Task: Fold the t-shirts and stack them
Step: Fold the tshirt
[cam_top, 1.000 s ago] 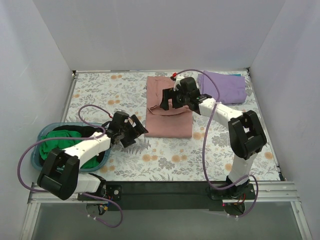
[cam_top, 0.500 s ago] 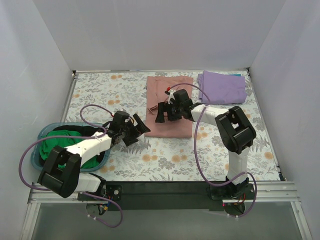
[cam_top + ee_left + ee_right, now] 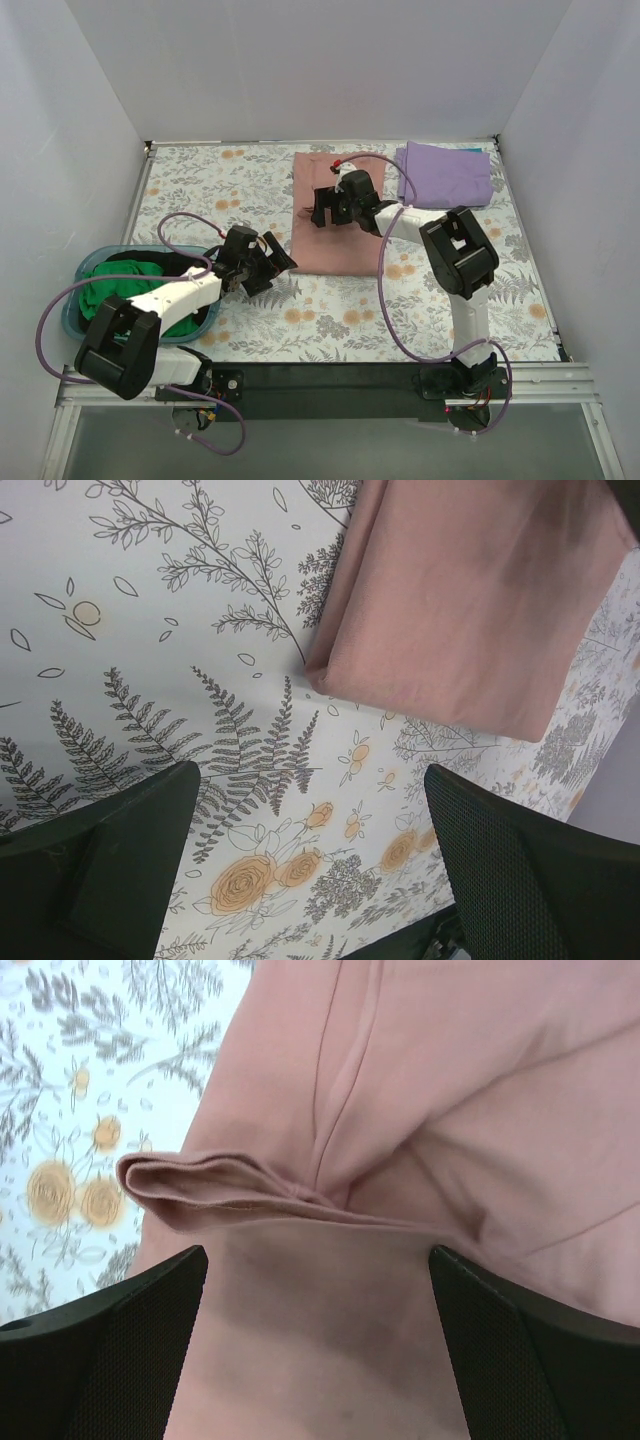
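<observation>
- The pink t-shirt point(image 3: 340, 250) is laid partly folded mid-table; the lavender t-shirt point(image 3: 447, 175) is folded at the far right, and the green t-shirt point(image 3: 105, 280) is bundled in the basket point(image 3: 76, 272).
- The right gripper point(image 3: 318, 1260) is held wide over a raised fold point(image 3: 200, 1185) of the pink shirt, with nothing gripped.
- The left gripper point(image 3: 310, 780) is held wide and empty beside its near corner point(image 3: 325, 670).
- The cloth is judged light, limp and easily rumpled; a doubled edge is best pinched.

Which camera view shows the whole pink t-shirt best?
The top external view: the pink t-shirt is seen nearly whole there. The left wrist view shows only one corner; the right wrist view, only a close fold.
</observation>
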`<state>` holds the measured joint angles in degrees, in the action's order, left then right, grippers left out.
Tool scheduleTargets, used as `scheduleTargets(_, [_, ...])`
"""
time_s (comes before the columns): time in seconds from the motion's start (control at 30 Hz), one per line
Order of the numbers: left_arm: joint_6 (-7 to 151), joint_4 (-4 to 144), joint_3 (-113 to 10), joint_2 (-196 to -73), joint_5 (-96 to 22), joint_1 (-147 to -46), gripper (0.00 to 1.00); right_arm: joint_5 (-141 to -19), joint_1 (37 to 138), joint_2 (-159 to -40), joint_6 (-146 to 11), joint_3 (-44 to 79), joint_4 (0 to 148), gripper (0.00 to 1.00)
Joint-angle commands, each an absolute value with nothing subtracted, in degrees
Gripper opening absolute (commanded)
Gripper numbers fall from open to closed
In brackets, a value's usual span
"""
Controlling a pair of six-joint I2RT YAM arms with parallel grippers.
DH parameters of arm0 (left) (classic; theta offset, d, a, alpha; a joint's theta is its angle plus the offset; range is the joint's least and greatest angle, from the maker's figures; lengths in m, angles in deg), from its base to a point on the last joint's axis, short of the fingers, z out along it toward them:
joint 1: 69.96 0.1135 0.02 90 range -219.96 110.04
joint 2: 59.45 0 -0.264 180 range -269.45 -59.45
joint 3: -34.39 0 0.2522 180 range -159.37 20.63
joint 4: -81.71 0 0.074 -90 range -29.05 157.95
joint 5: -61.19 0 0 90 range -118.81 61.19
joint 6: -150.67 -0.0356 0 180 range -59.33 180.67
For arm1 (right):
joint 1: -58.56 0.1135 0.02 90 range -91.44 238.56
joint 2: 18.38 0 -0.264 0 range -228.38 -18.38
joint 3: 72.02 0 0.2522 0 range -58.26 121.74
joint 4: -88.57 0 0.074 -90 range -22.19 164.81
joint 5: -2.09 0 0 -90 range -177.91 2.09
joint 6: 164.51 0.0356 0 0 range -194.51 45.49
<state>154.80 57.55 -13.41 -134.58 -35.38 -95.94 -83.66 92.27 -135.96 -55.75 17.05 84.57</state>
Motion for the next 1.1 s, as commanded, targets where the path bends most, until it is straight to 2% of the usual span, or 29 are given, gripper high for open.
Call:
scheduleTargets(0.0, [154.6,56.4,-12.8,-132.7,-33.8,-95.7,0.96,-87.6,91.3,-136.9,-58.4,21.5,91.3,0.98])
scheduleTargets(0.17, [154.4,56.3,-13.6,-134.2,-34.4,-95.7,0.96,-87.6,90.3,-135.9,-57.5,24.4,91.0,0.98])
scheduleTargets(0.3, [154.1,56.4,-14.9,-136.1,-34.5,-95.7,0.96,-85.6,89.6,-130.4,-55.4,21.4,89.2,0.98])
scheduleTargets(0.43, [154.0,57.1,-16.8,-138.6,-34.7,-95.7,0.95,-86.7,89.5,-118.2,-55.3,11.4,84.2,0.98])
scheduleTargets(0.57, [153.6,58.0,-18.8,-142.5,-35.2,-95.7,0.83,-87.6,89.1,-107.3,-52.6,-2.3,79.7,0.99])
scheduleTargets(0.7, [151.1,58.1,-23.6,-145.9,-34.2,-95.7,0.82,-85.9,88.7,-99.3,-50.6,-15.1,78.0,0.98])
scheduleTargets(0.93, [147.1,55.1,-36.3,-152.8,-29.5,-95.7,0.84,-83.7,88.7,-89.5,-49.8,-23.8,75.6,0.98])
scheduleTargets(1.07, [145.3,56.4,-42.3,-156.7,-33.7,-95.7,0.84,-86.2,88.7,-87.1,-49.6,-24.9,72.6,0.99])
